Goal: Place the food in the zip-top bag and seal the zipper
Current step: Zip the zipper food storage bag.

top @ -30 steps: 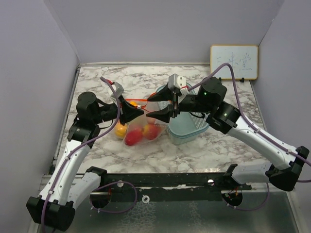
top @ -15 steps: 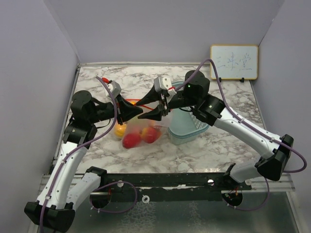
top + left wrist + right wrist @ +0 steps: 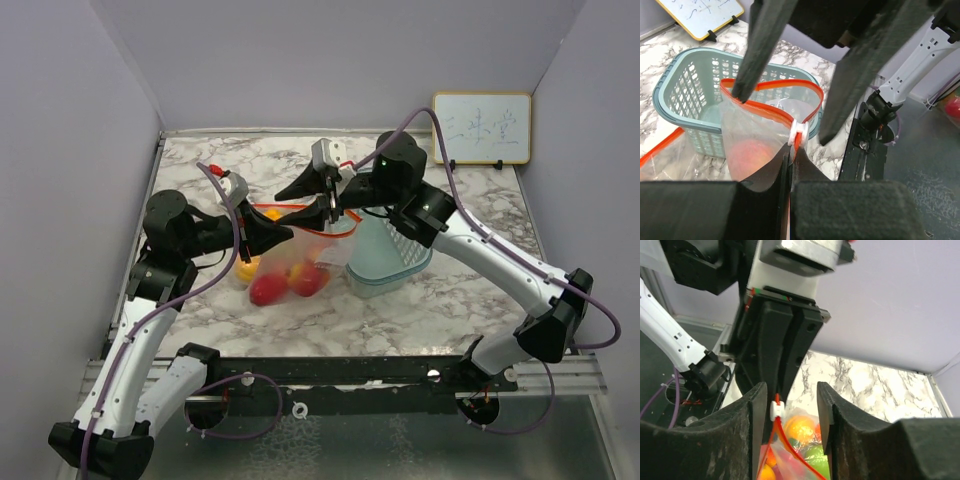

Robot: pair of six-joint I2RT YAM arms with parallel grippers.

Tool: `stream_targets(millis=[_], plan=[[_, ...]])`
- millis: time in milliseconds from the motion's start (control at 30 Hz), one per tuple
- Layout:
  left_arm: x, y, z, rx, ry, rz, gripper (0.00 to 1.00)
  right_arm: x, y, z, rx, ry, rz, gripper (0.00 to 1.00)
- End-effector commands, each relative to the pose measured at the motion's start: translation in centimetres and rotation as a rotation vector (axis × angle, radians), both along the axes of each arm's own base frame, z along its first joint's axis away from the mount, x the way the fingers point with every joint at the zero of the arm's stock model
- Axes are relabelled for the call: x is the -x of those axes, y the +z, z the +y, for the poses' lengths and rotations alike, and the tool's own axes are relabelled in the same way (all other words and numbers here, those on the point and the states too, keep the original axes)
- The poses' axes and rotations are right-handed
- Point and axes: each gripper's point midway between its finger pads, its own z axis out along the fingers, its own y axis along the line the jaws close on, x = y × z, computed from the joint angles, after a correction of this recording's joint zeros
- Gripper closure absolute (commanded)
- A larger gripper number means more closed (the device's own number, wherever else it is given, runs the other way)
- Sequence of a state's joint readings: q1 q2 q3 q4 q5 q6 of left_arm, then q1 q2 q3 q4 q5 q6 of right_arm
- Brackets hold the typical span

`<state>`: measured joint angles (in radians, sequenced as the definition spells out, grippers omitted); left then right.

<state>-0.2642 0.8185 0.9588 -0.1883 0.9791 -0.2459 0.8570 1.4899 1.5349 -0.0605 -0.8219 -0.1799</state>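
Observation:
The zip-top bag (image 3: pixel 300 250) hangs clear and crinkly over the marble, with red, orange and green food (image 3: pixel 285 283) inside it. My left gripper (image 3: pixel 288 232) (image 3: pixel 792 147) is shut on the zipper (image 3: pixel 771 109) just behind its white slider (image 3: pixel 799 131). The bag's mouth stands open in a loop. My right gripper (image 3: pixel 310 200) (image 3: pixel 792 390) is open and straddles that mouth. The slider (image 3: pixel 775 410) sits between its fingers, close to the left one (image 3: pixel 752 430). An orange fruit (image 3: pixel 800 427) and a green one (image 3: pixel 816 460) show below.
A teal mesh basket (image 3: pixel 392 262) (image 3: pixel 685 95) stands right of the bag, touching it. A small whiteboard (image 3: pixel 481 127) leans on the back wall at the right. Grey walls close in the left, back and right sides.
My right gripper has shifted slightly left over the bag's mouth, close to the left gripper, and its jaws have narrowed a little. The left gripper stays shut on the zipper.

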Motion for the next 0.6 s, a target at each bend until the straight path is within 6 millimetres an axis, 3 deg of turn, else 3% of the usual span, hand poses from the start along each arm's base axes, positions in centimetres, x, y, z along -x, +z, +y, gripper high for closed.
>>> stream_targets(millis=[0, 267, 567], plan=[[1.1, 1.1, 0.0, 0.003, -0.033, -0.061, 1.0, -0.8, -0.9, 0.0, 0.036, 0.008, 0.045, 0.61], [1.1, 0.9, 0.1, -0.006, -0.028, -0.063, 1.0, 0.0, -2.2, -0.8, 0.076, 0.094, 0.082, 0.74], [0.9, 0.7, 0.1, -0.009, -0.021, -0.062, 1.0, 1.1, -2.3, -1.1, 0.077, 0.153, 0.11, 0.65]])
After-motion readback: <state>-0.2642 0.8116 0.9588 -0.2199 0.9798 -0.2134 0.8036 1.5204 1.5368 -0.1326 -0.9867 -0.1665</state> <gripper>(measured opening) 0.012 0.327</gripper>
